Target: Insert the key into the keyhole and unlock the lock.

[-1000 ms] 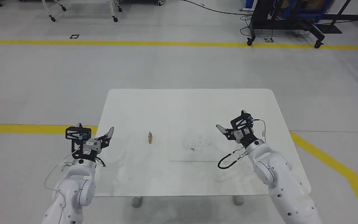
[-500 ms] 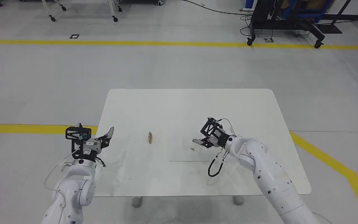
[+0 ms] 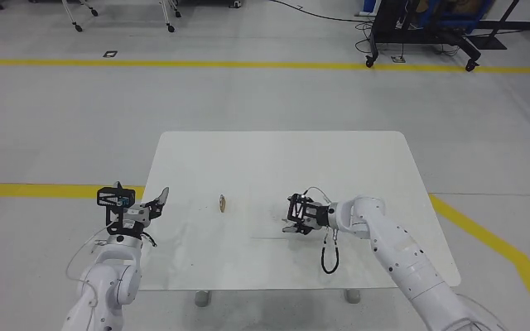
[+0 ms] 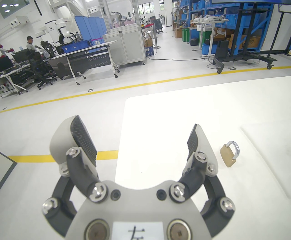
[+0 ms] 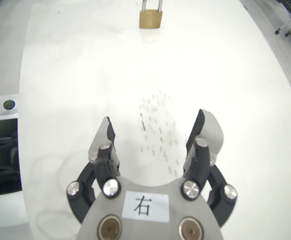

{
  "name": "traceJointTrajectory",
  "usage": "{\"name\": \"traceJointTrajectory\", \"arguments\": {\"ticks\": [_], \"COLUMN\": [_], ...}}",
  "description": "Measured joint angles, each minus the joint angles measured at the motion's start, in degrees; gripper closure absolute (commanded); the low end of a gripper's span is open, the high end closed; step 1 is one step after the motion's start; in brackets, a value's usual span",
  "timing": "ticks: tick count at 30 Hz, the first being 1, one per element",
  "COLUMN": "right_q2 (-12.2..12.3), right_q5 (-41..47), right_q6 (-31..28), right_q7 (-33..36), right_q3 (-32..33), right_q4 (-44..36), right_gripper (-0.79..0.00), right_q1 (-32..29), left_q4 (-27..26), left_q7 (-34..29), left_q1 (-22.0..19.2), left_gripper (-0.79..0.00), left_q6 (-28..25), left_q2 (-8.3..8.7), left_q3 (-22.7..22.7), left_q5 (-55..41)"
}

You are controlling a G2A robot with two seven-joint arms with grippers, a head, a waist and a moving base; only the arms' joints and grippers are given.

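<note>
Right tool (image 5: 154,116) advanced to key (image 5: 142,121), fingers spread.

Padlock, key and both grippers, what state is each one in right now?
Padlock: upright on the table, shackle closed, nothing touching it.
Key: apparently the thin sliver lying flat on the table, not gripped.
Right gripper: open, empty, poised over the key.
Left gripper: open, empty, by the table's edge.
</note>
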Motion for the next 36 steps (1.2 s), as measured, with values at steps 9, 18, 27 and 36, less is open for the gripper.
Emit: {"name": "traceJointTrajectory", "arguments": {"ticks": [9, 18, 27, 36], "right_q2": [-0.3, 0.3, 1.8, 2.0], "right_q5": [-1.7, -2.1, -5.4, -4.9], "right_q6": [2.0, 1.1, 1.9, 2.0], "right_q7": [3.2, 2.8, -7.4, -9.5], "right_q3": [-2.6, -2.1, 0.9, 1.7], "right_q4": [0.1, -2.9, -5.4, -4.8], "right_gripper": [0.0, 0.0, 0.0, 0.0], "right_q1": [1.5, 0.7, -2.3, -2.6], "left_q4": [0.0, 0.0, 0.0, 0.0], "left_q7": [0.0, 0.0, 0.0, 0.0], "left_q1": [0.0, 0.0, 0.0, 0.0], "left_gripper": [-0.785, -0.785, -0.785, -0.785], "left_q6": [0.0, 0.0, 0.0, 0.0], "left_q2": [0.0, 0.0, 0.0, 0.0], "left_q3": [0.0, 0.0, 0.0, 0.0], "left_q5": [0.0, 0.0, 0.0, 0.0]}}
